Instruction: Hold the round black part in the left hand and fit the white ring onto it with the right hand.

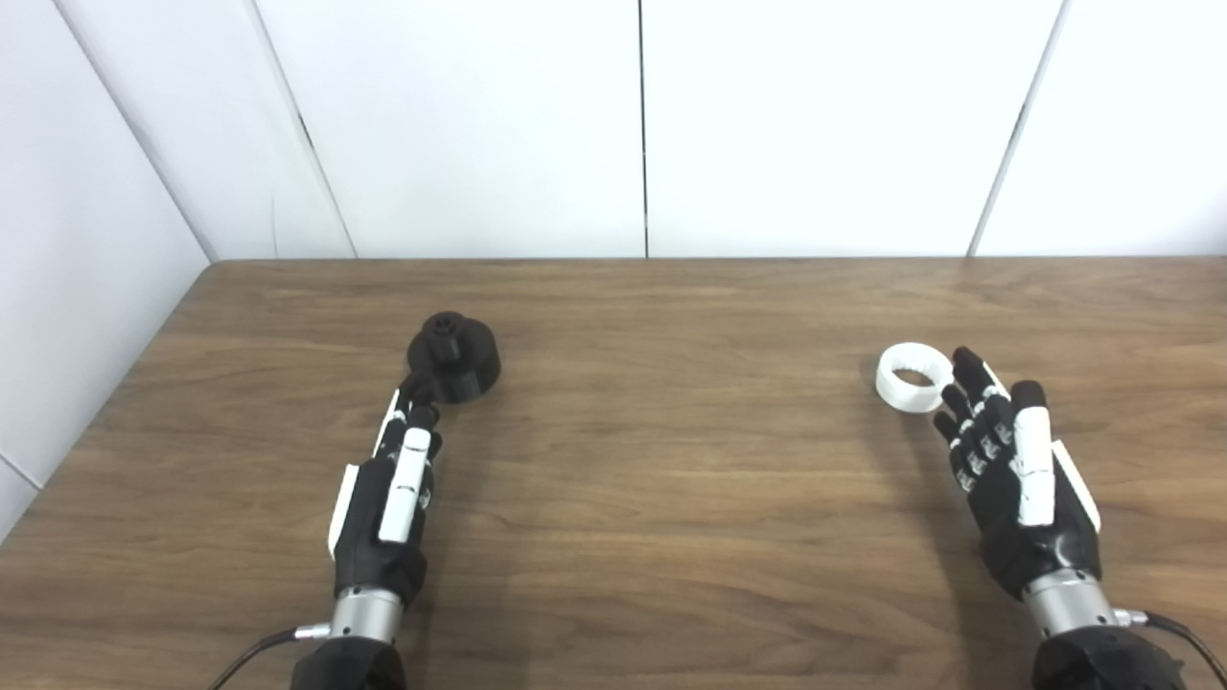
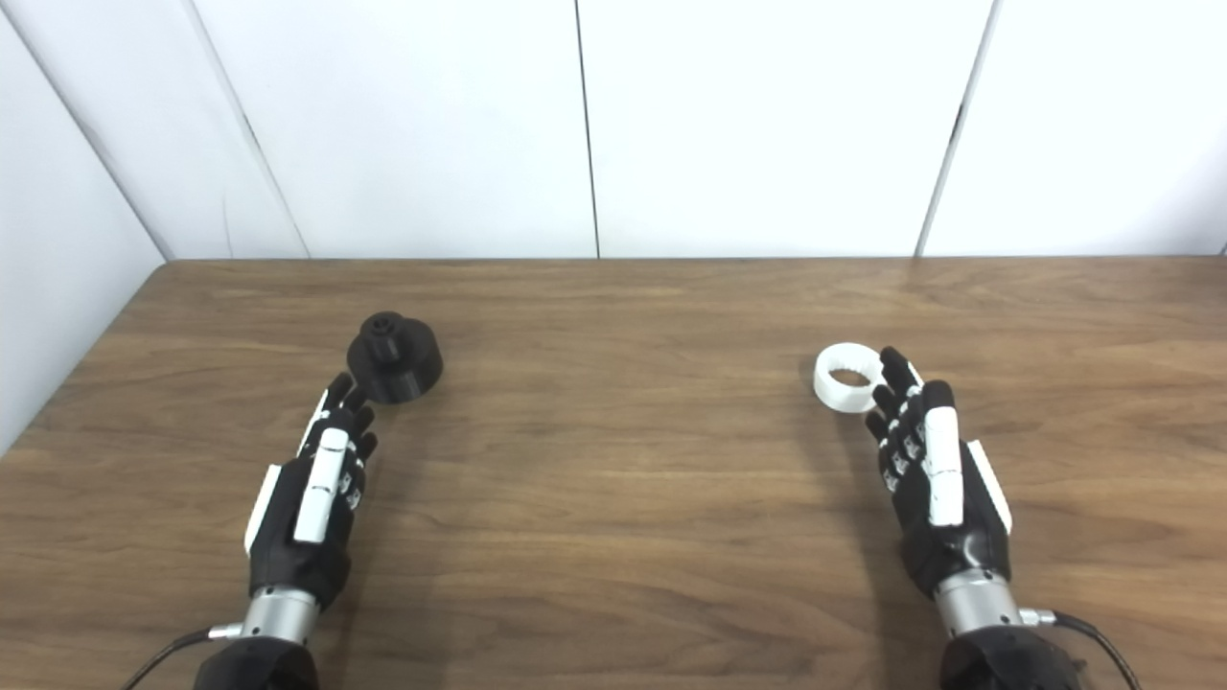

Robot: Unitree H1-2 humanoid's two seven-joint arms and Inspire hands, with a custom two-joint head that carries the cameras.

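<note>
Both hands are held above the table, open and empty, the left hand [image 1: 388, 494] nearing the black part [image 1: 454, 356], the right hand [image 1: 1007, 460] holding still near the ring [image 1: 914, 378], readying grasps

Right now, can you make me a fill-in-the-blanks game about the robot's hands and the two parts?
1. The ring is colored ____.
2. The black part lies near the ____ hand.
3. The right hand holds ____.
4. Both parts rest on the ____.

Answers: white; left; nothing; table
</note>
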